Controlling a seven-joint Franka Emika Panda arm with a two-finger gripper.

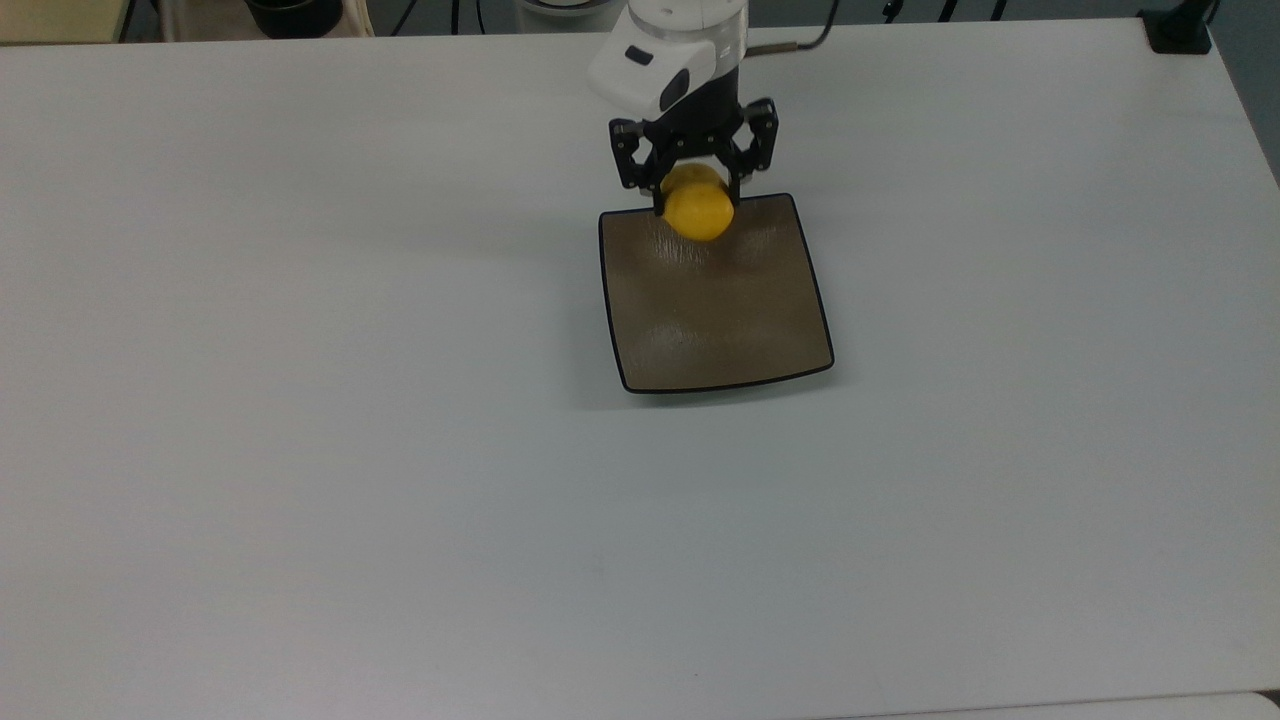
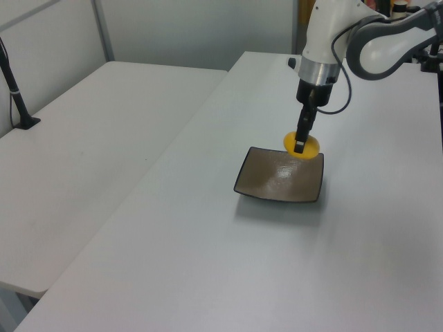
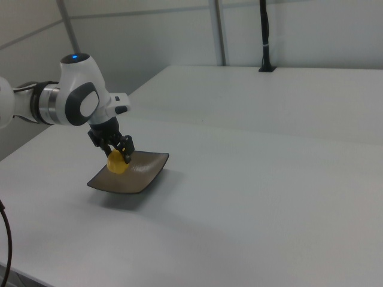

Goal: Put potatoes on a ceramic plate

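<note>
The yellow potato [image 1: 699, 213] hangs just above the ceramic plate [image 1: 720, 320], over the plate's edge nearest the arm's base. My gripper [image 1: 697, 199] is shut on the potato, one black finger on each side of it. The plate is square, grey-brown with a thin black rim, and lies flat on the white table. In the left view the potato [image 2: 304, 146] sits over the plate's [image 2: 277, 180] far right corner, partly hidden by a finger [image 2: 300, 142]. In the right view the potato [image 3: 115, 164] hangs under the gripper [image 3: 119, 158] over the plate's [image 3: 134, 178] left part.
The white table [image 1: 300, 400] stretches wide around the plate. A black clamp [image 1: 1178, 30] sits at its top right corner in the top view. A second white table [image 2: 90, 138] with a black post [image 2: 15, 90] stands at the left view's left.
</note>
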